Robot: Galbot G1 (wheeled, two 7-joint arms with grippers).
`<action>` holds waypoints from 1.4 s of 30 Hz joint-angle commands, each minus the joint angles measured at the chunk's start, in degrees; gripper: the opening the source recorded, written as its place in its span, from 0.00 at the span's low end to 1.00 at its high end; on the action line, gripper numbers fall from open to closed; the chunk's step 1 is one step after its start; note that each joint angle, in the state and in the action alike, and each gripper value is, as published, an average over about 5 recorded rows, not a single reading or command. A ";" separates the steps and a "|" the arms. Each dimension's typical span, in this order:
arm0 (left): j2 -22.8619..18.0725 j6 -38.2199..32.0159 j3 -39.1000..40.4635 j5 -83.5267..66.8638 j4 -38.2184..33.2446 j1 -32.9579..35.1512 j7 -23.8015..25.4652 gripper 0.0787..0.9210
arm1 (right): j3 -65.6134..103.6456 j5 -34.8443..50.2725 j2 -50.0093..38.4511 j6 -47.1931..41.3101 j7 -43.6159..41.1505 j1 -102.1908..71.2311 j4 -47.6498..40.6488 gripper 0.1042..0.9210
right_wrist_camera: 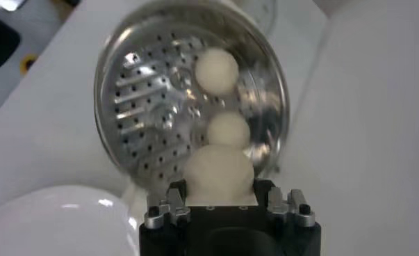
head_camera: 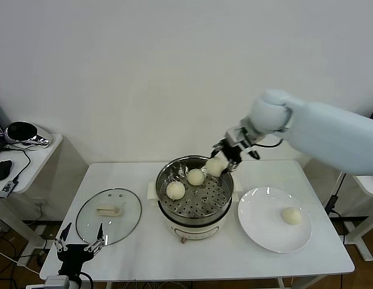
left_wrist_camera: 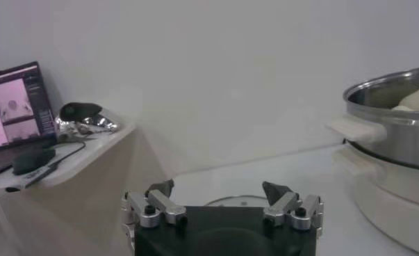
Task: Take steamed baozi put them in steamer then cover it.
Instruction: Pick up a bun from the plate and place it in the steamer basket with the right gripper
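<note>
The steel steamer [head_camera: 164, 176] stands at the table's middle with two baozi [head_camera: 175, 190] [head_camera: 195, 177] on its perforated tray [right_wrist_camera: 146, 104]. My right gripper [head_camera: 219, 161] hangs over the steamer's far right rim, shut on a third baozi [head_camera: 214, 170]; the wrist view shows that bun [right_wrist_camera: 218, 170] pinched between both fingers above the tray. Another baozi [head_camera: 292, 215] lies on the white plate [head_camera: 258, 232]. The glass cover [head_camera: 125, 224] rests flat on the table left of the steamer. My left gripper [head_camera: 78, 245] waits open and empty at the table's front left corner [left_wrist_camera: 222, 189].
The plate sits to the right of the steamer. A side table [head_camera: 36, 158] on the left carries a laptop [left_wrist_camera: 14, 104], a mouse [head_camera: 1, 170] and a shiny dark object [head_camera: 23, 132]. The wall stands behind the table.
</note>
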 commanded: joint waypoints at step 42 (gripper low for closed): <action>-0.31 -0.14 -0.34 -0.24 0.98 -0.77 0.24 0.88 | -7.29 -4.24 1.16 7.41 -1.52 5.43 3.75 0.88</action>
